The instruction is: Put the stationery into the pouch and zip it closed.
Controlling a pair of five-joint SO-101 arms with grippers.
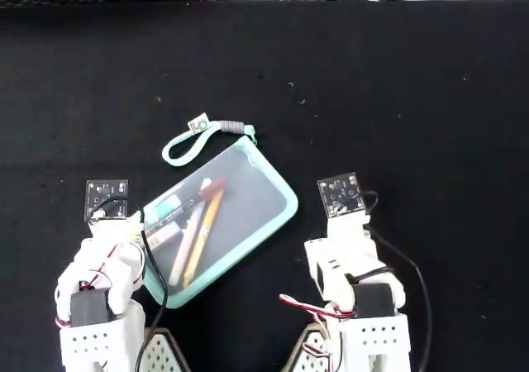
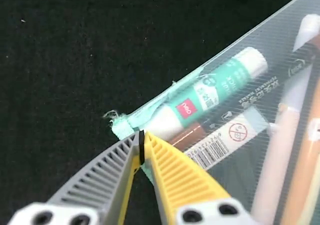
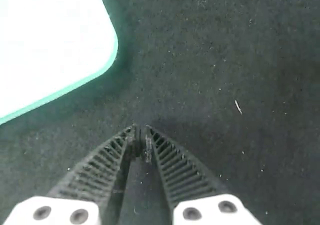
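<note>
Stowed: pens (image 1: 197, 227), glue stick (image 2: 220, 82) in pouch (image 1: 252, 194).
Remaining: check your zip (image 2: 165, 101); closure unclear.
Left gripper (image 2: 141, 141): clamped on pouch corner.
Right gripper (image 3: 141, 136): closed, empty.

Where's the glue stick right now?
In the high view, the glue stick lies inside the pouch at its left end, beside the pens, close to the left pincer.

The left gripper (image 2: 141, 141) and right gripper (image 3: 140, 136) both hang low, fingers pressed together.
</note>
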